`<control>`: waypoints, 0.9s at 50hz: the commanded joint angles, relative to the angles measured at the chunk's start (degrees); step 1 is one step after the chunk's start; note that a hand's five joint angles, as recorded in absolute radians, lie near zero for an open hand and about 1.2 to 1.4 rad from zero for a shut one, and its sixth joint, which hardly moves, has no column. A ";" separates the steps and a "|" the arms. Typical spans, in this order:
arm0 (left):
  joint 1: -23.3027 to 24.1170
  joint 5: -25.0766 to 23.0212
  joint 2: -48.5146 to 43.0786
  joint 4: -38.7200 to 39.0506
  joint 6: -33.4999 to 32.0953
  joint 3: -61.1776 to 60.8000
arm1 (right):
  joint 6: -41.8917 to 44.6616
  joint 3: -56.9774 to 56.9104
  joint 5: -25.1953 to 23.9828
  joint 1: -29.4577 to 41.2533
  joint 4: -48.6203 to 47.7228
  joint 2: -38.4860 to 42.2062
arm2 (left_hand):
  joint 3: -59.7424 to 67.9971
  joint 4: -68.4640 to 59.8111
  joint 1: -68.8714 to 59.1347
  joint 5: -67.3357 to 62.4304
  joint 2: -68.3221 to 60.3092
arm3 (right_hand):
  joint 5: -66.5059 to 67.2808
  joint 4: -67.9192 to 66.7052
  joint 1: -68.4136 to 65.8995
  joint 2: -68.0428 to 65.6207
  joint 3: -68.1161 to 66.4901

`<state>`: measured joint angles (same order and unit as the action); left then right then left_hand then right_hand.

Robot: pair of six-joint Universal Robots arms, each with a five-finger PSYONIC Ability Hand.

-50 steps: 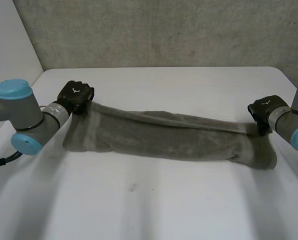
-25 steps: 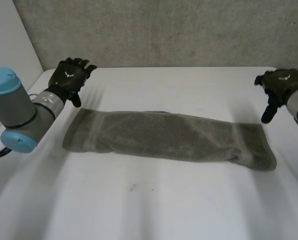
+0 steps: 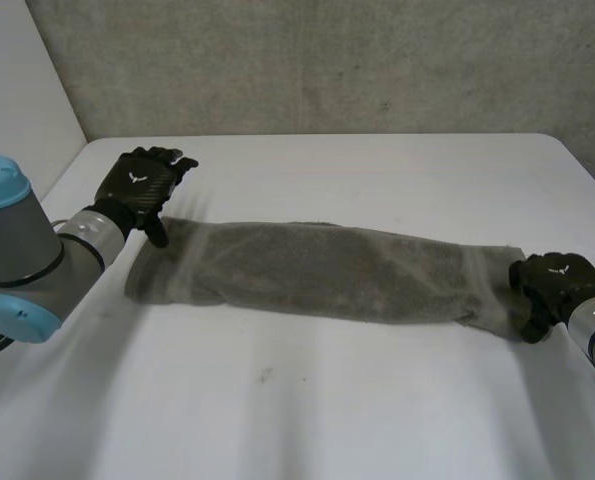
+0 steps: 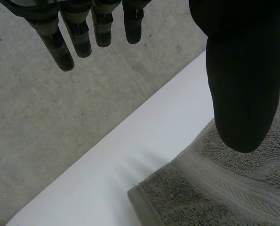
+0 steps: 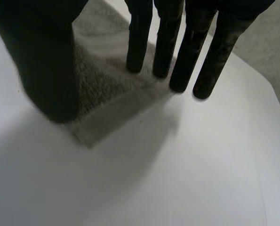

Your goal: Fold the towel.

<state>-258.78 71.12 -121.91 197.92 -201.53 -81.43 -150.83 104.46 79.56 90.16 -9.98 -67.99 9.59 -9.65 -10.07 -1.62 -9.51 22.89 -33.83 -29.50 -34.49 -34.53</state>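
Towel lies as a long grey band across the white counter, with a concrete wall behind. Left robot hand hangs over its far left corner, fingers straight and spread. Right robot hand covers the right end, fingers straight, holding nothing; it possibly touches the cloth, though that is unclear.

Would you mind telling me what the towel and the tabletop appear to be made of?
The towel looks like grey terry cloth, probably cotton. The left wrist view shows a looped, fuzzy pile and a flatter ribbed woven band near its end. The table looks like a smooth, matt white board, perhaps laminate or painted. It shows no grain or seams, so what lies beneath the surface stays open.
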 commanded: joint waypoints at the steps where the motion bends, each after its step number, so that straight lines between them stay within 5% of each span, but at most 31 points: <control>1: 0.03 -0.01 -0.09 0.01 -0.18 -0.66 | 4.23 -2.07 0.24 -1.57 -1.09 3.74 | 0.41 -0.35 0.07 1.62 -0.49 | 47.11 -46.16 -50.49 -45.50 -45.47; 9: 0.47 -0.01 0.26 -0.08 -0.18 -1.19 | 7.57 -4.27 0.77 -6.93 -3.64 1.45 | 0.41 -0.35 0.07 1.62 -0.49 | 47.11 -46.17 -50.50 -45.51 -45.47; 14: 0.38 -0.10 2.46 -0.08 -0.18 -2.59 | 18.26 -8.21 1.21 -13.24 -3.29 1.02 | 0.41 -0.35 0.07 1.62 -0.49 | 47.11 -46.17 -50.50 -45.51 -45.47; 22: 0.12 -0.19 5.19 -0.08 -0.27 -4.79 | 22.60 -12.79 3.67 -12.64 -3.12 0.49 | 0.41 -0.35 0.07 1.62 -0.49 | 47.11 -46.17 -50.50 -45.51 -45.47; 31: -0.23 -0.19 8.88 -0.08 -0.27 -7.08 | 16.97 -21.84 3.93 7.83 -3.47 -3.56 | 0.41 -0.35 0.07 1.62 -0.49 | 47.11 -46.17 -50.50 -45.51 -45.47; 38: -0.32 -0.28 11.07 -0.08 -0.18 -9.53 | 19.51 -29.21 1.74 31.96 -3.21 6.09 | 0.41 -0.35 0.07 1.62 -0.49 | 47.11 -46.17 -50.50 -45.51 -45.47; 45: -0.41 -0.37 10.81 0.10 -0.18 -10.50 | 26.45 -30.72 -3.26 42.80 -3.38 16.72 | 0.41 -0.35 0.07 1.62 -0.49 | 47.11 -46.17 -50.50 -45.51 -45.47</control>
<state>-259.10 70.82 -110.98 197.90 -201.71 -91.10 -130.17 75.36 80.32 123.59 -13.35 -60.59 9.59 -9.58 -10.07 -1.62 -9.49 55.97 -68.43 -54.50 -67.15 -68.07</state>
